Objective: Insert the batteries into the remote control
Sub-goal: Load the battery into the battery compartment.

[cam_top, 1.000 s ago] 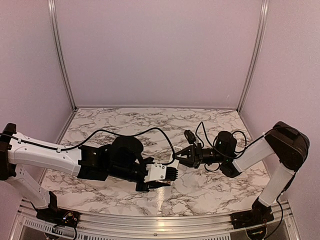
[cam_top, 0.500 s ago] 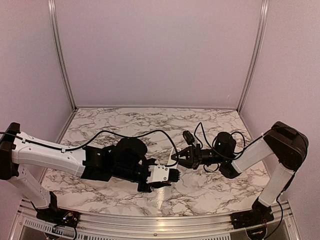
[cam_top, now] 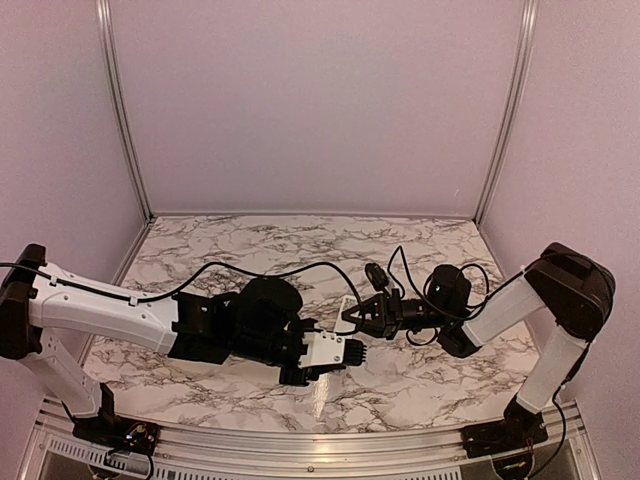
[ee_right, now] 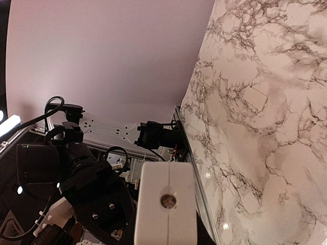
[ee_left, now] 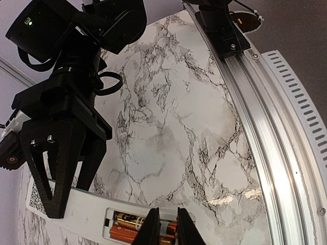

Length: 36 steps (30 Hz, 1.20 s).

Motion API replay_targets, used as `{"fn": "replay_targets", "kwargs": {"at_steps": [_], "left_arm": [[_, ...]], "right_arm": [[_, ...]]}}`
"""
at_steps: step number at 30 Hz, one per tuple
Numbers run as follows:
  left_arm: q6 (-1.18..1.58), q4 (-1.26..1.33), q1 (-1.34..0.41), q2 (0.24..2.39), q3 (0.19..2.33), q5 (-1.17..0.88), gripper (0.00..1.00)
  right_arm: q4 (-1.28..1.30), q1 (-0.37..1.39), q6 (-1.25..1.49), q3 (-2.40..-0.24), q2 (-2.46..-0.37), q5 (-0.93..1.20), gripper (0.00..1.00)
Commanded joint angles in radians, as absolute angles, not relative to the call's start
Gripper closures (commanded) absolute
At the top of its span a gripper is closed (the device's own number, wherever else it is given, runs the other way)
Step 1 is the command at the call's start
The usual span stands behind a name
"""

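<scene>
In the open compartment (ee_left: pixel 110 218) on the back of the remote control (ee_left: pixel 84 208), we saw the batteries (ee_left: pixel 130 223) lying side by side, both copper-brown and set lengthwise along the slot. The remote control itself was held in the air above the marble surface (ee_left: pixel 168 117), between the two arms. The left gripper (ee_left: pixel 168 225) pointed straight at that compartment. Its black jaws were drawn nearly together with only a thin slit between them, and their tips were over or against the batteries. We could not tell whether they pinched a battery or only touched it. The right gripper (ee_left: pixel 69 196) had its jaws clenched across the remote control's white body, just beside the compartment, on the side that carried a small printed code square (ee_left: pixel 36 198). In the overhead view the two grippers met almost tip to tip over the near half of the surface, the left reaching in from the left and the right from the right. In the right wrist view, the white end of the remote control filled the foreground, and a small flat white rectangle (ee_right: pixel 254 98) lay alone on the surface. An aluminium rail (ee_left: pixel 265 102) ran along the surface's near edge.
</scene>
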State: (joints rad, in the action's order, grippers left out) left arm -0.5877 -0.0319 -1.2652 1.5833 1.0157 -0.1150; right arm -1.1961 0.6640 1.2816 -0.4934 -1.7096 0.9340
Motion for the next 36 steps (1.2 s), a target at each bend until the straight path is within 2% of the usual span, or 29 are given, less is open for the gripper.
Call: {"fn": "replay_targets", "kwargs": {"at_steps": [1,19,28,32,36], "left_arm": [[-0.579,-0.086,-1.264,1.625,1.028,-0.068,0.88],[-0.558,-0.031,-1.2,1.63,0.975,-0.174,0.93],[-0.549,-0.044,-1.184,1.625,0.985,-0.182,0.93],[-0.56,-0.048,-1.216,1.58,1.0,-0.155,0.83],[-0.526,0.006,-1.239,1.484,0.977,-0.143,0.63]], "right_arm": [[-1.265,0.678,1.306,-0.525,-1.702,0.949,1.0],[-1.421,0.726,1.388,-0.559,-1.692,1.01,1.0],[-1.408,0.735,1.374,-0.558,-1.695,1.01,1.0],[-1.324,0.727,1.316,-0.556,-1.7,0.987,1.0],[-1.232,0.699,1.249,-0.555,-1.69,0.969,1.0]]}}
